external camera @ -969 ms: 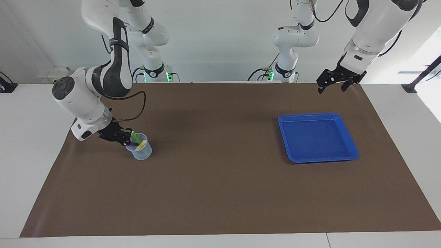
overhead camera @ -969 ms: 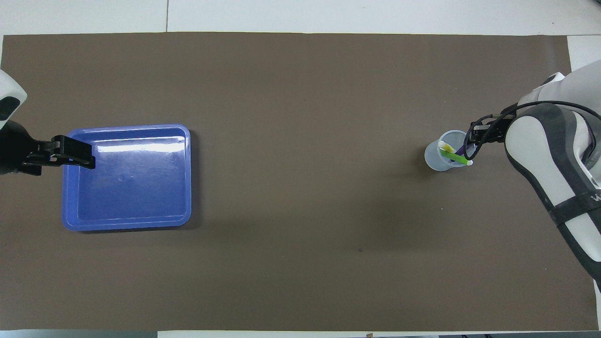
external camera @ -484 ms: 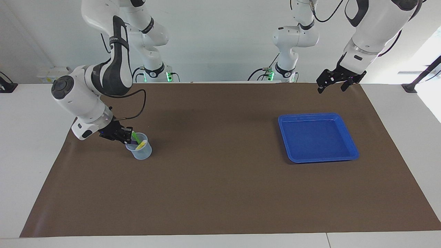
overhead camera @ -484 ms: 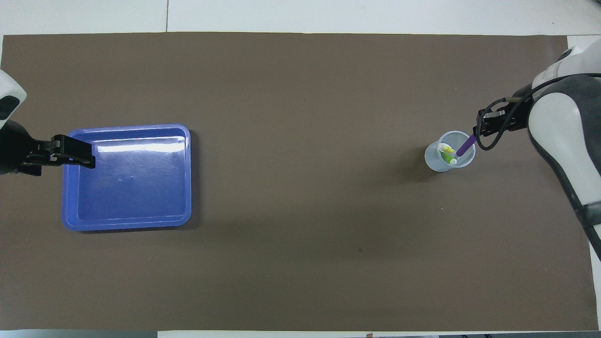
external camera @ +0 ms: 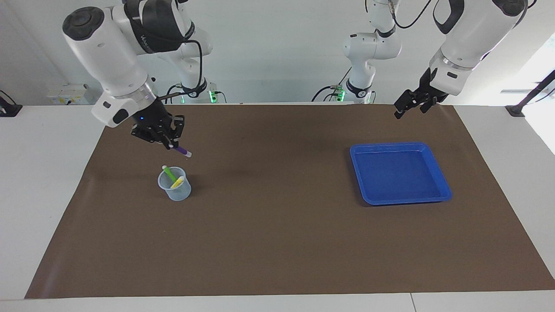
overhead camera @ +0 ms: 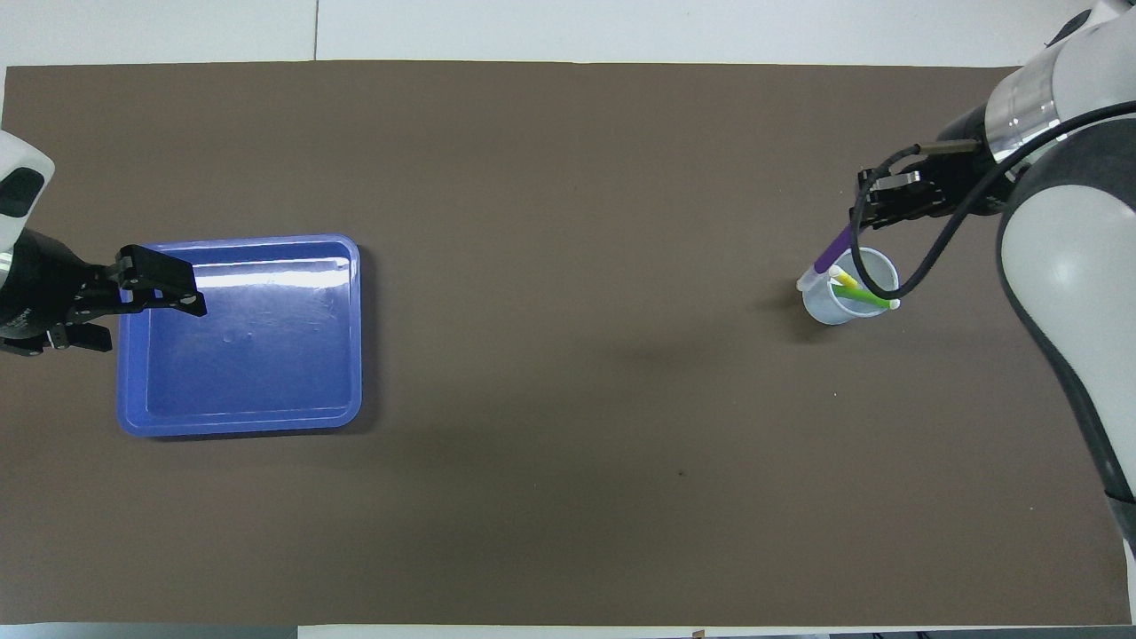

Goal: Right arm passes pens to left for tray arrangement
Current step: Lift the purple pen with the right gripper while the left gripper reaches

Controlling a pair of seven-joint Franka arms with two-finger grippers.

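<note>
You have the right gripper raised over the mat near the cup, its fingertips closed on the purple pen; the pen slants down out of the fingers, whitish end lowest, clear of the cup rim in the facing view. The pen looks light, stiff and smooth-barrelled, so it may swivel in a pinch at one end; for the handover, have the receiving arm take the free barrel near the middle, not the whitish tip. The clear cup stands on the brown mat toward the right arm's end of the table; it holds the green pen and the yellow pen, both leaning on the rim; the cup appears light and could tip if a pen is dragged sideways. The blue tray sits toward the left arm's end and holds no pens. The left gripper waits over the blue tray, fingers spread, holding nothing.
</note>
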